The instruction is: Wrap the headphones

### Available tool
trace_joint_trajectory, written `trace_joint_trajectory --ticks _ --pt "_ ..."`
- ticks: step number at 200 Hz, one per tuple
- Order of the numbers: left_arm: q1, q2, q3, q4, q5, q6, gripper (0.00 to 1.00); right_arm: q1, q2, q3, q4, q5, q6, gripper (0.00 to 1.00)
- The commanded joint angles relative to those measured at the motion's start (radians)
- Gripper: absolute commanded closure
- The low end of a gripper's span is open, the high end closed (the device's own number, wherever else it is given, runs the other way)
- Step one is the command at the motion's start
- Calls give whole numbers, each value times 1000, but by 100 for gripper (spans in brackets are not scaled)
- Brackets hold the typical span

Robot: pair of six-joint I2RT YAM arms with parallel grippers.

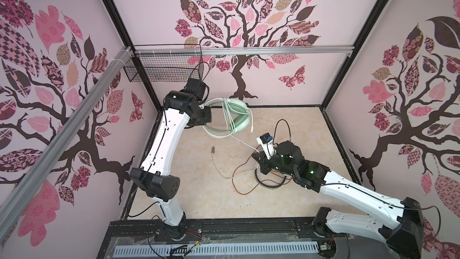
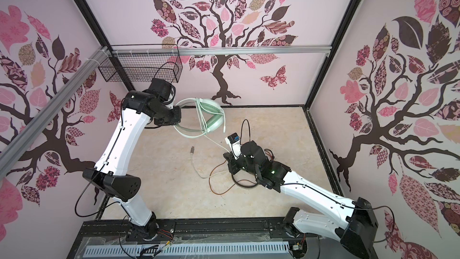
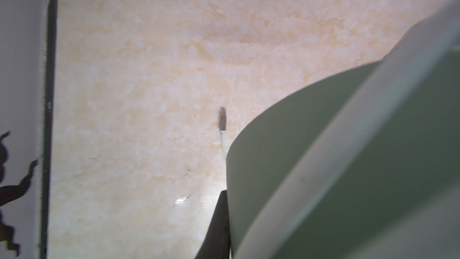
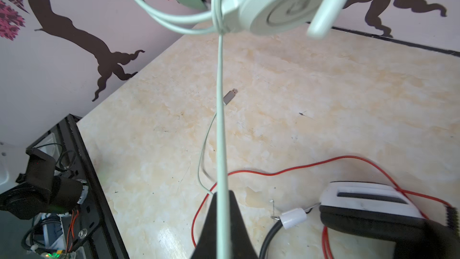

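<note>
The left gripper (image 1: 208, 117) is clamped on the band of the mint pair (image 1: 236, 110) and holds it in the air above the table (image 1: 298, 125), at about 12 o'clock of the table in both top views. The right gripper (image 4: 222, 196) sits near the middle, toward 2 o'clock, and is pinched shut on the cord (image 4: 220, 120), which runs taut from the cups down to it. Several turns already cross the pair, so the step in hand is probably another lap. To do it well, the right arm should carry the cord around the cups under light, even tension and lay each turn beside the last one. The left arm should hold the pair steady. The loose tail ends in the plug (image 1: 213, 149), toward 10 o'clock of centre, and it lies near the red cord (image 4: 286, 170) of the striped pair (image 4: 368, 200). That could snag, so the slack is best lifted clear. The mint pair's long axis runs from 9 to 3 o'clock, with the held band end at 9 and the cups pointing to 3. The turns cross it roughly from 12 to 6, and the taut stretch heads toward 5 o'clock.
</note>
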Motion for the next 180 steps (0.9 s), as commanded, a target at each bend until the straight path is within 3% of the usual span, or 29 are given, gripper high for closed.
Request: trace_joint_trajectory --ticks 1,28,57,79,97,117,156,180 --pt "-20 -43 -74 116 -244 -5 100 29 33 92 -208 75 -68 100" --pt "-37 -60 -131 130 -296 -8 100 49 58 140 -238 135 -106 100" --pt "-45 -81 -136 135 -286 -28 100 76 58 103 -122 272 -107 100" --pt "-51 -103 -119 155 -285 -58 100 146 88 95 -40 489 -122 100" --pt "-53 -126 -104 201 -298 -89 100 235 110 87 80 754 -199 100" --pt "-53 -171 -106 310 -313 -109 100 260 112 62 273 906 -296 100" --pt "-56 -186 40 367 -385 -82 100 258 164 -12 713 1027 -542 97" --pt "-56 -188 125 342 -400 -63 100 232 210 -17 806 1006 -545 89"
